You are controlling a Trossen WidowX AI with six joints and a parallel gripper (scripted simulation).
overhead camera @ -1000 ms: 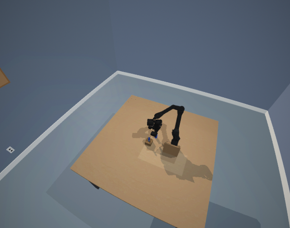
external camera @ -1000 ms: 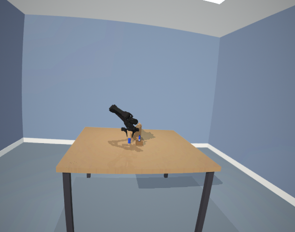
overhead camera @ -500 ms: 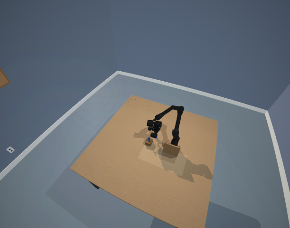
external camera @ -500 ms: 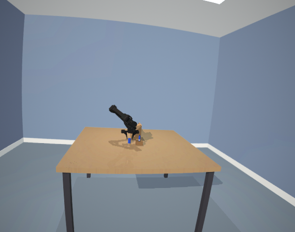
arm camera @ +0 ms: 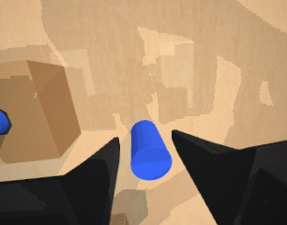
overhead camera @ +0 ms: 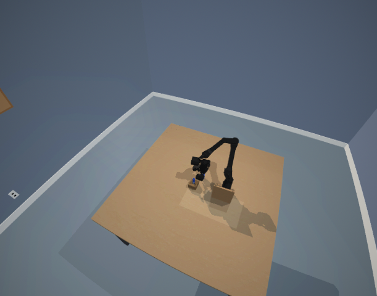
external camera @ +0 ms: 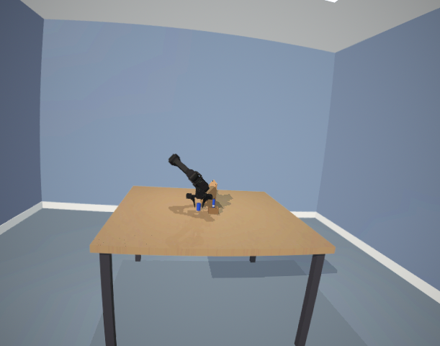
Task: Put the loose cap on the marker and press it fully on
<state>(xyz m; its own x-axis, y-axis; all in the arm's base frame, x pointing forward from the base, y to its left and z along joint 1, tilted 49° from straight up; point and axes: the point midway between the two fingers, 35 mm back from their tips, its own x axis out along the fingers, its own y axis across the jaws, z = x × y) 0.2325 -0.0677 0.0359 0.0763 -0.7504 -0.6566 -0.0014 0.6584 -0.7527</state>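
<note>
The blue cap (external camera: 198,205) (arm camera: 150,155) stands upright on the table. My gripper (external camera: 199,207) (arm camera: 145,137) is open, with one finger on each side of the cap and gaps between the fingers and the cap in the wrist view. In the top view the gripper mostly hides the cap. The blue marker (overhead camera: 193,180) (external camera: 213,202) stands upright in the brown holder block (overhead camera: 192,186) (external camera: 213,211) (arm camera: 50,112), close beside the gripper. Only part of the marker (arm camera: 0,121) shows at the left edge of the wrist view.
A wooden box-like block (overhead camera: 223,194) stands by the arm's base. A paler rectangle (overhead camera: 198,205) lies on the table (overhead camera: 144,216) (external camera: 163,234) near it. The arm rises above the table and bends down to the cap; its shadows fall around the block and cap.
</note>
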